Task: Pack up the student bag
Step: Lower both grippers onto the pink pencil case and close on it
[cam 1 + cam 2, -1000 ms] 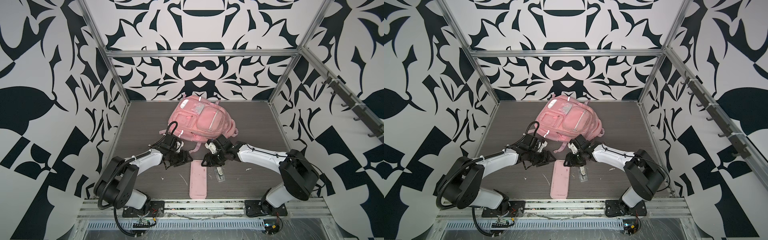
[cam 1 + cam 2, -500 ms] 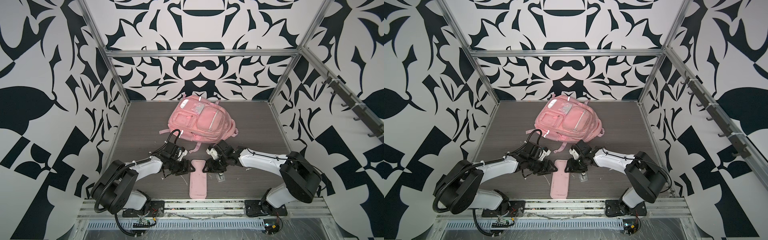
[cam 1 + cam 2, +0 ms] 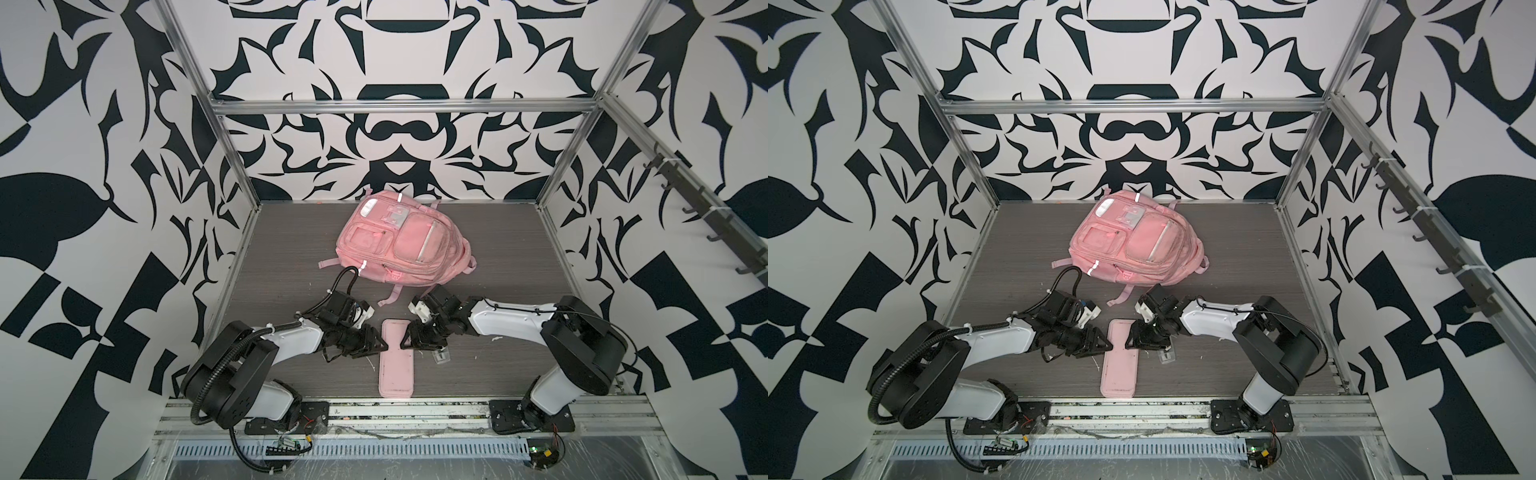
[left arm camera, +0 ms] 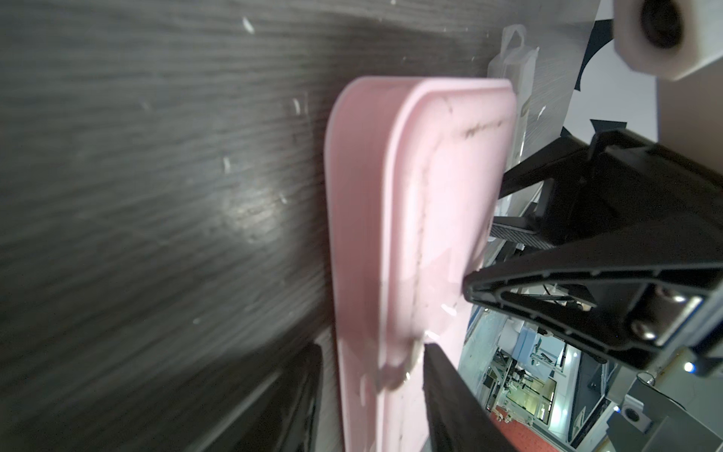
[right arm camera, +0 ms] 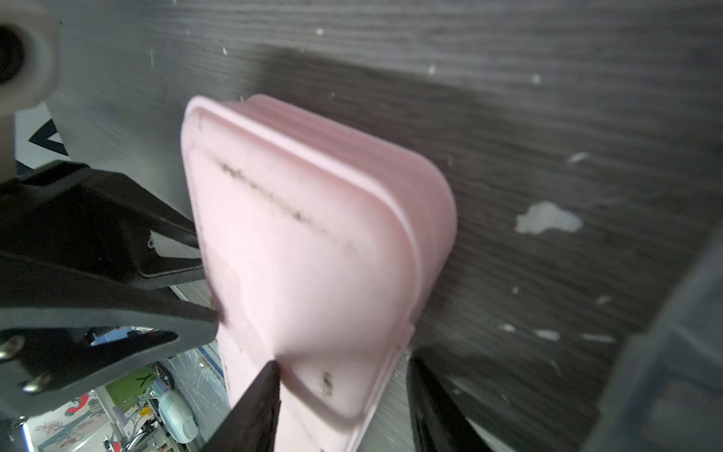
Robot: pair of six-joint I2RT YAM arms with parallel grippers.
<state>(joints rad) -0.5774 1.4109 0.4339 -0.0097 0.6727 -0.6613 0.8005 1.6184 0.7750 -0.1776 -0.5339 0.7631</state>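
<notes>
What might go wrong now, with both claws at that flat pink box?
The left gripper and right gripper meet the pencil case at its long edges toward the far end; lifted so, it may tilt or slip. The student bag shows no open pocket, so the case may have nowhere to go. The clear packet beside it may get knocked.

- student bag (image 3: 401, 243) lies front-up at the back of the dark table (image 3: 291, 257); one strap trails toward the arms
- pink pencil case (image 3: 397, 365) lies flat near the front edge, apart from the bag
- left gripper (image 3: 379, 344) at its left edge; right gripper (image 3: 405, 343) at its right edge
- small clear packet (image 3: 441, 356) just right of the case
</notes>
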